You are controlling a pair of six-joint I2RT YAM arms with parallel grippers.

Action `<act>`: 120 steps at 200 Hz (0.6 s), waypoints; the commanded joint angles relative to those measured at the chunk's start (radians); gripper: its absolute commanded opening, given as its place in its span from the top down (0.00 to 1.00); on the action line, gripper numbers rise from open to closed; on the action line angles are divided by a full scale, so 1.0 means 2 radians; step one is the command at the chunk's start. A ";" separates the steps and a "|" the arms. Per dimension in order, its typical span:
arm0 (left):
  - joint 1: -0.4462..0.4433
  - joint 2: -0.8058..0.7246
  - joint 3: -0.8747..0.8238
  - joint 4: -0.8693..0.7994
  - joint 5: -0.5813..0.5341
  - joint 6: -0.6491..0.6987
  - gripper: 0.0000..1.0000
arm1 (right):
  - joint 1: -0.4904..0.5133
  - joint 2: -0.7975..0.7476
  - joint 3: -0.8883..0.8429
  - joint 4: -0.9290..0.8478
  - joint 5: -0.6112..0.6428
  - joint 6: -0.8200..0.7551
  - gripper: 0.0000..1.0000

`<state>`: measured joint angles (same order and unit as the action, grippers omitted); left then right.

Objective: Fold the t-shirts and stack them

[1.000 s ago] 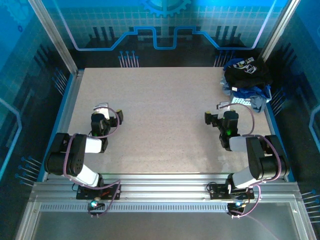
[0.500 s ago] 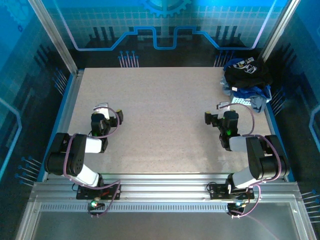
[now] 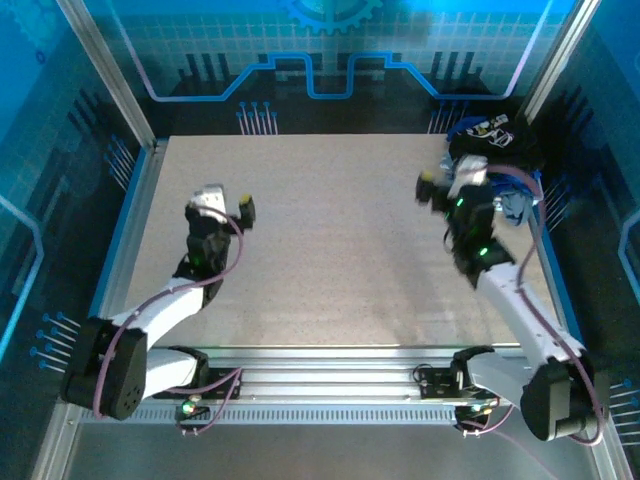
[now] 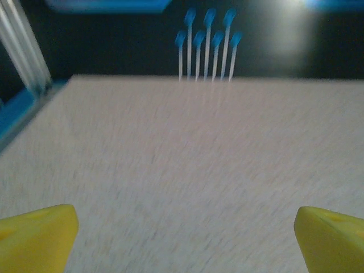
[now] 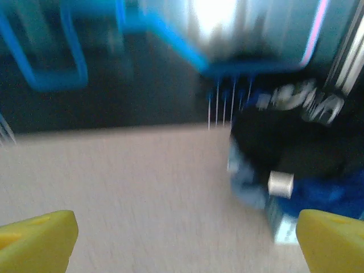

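Note:
The t-shirts lie in a heap at the table's back right corner. A black t-shirt (image 3: 497,140) with white lettering is on top, with royal blue cloth (image 3: 520,195) under it. In the right wrist view the black t-shirt (image 5: 284,136) sits above blue cloth (image 5: 333,193) and a pale grey-blue fold (image 5: 244,182). My right gripper (image 3: 447,180) hovers open just left of the heap, touching nothing. The right gripper's yellow fingertips (image 5: 40,236) stand wide apart around its midpoint (image 5: 185,233). My left gripper (image 3: 227,205) is open over bare table on the left, and its midpoint (image 4: 185,227) has nothing between the fingers.
A white mesh basket (image 5: 284,230) holds the heap, its corner showing under the blue cloth. The speckled table (image 3: 330,250) is bounded by a blue rail and metal posts on the left (image 3: 125,235) and a dark back wall. Both arm bases sit at the near edge.
Both arms have risen from their folded pose. The right gripper moved up near the edge of the heap. The left gripper moved up over the table.

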<state>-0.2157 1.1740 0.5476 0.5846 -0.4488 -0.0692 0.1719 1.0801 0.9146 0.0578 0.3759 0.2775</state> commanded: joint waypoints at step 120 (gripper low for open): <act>-0.034 0.144 0.377 -0.346 0.357 -0.342 0.09 | -0.192 0.481 0.549 -0.482 -0.145 0.215 0.34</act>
<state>-0.2661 1.4860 1.3064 -0.0902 0.1635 -0.7086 -0.1814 2.0186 1.9564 -0.8371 0.1364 0.6399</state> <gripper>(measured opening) 0.923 0.667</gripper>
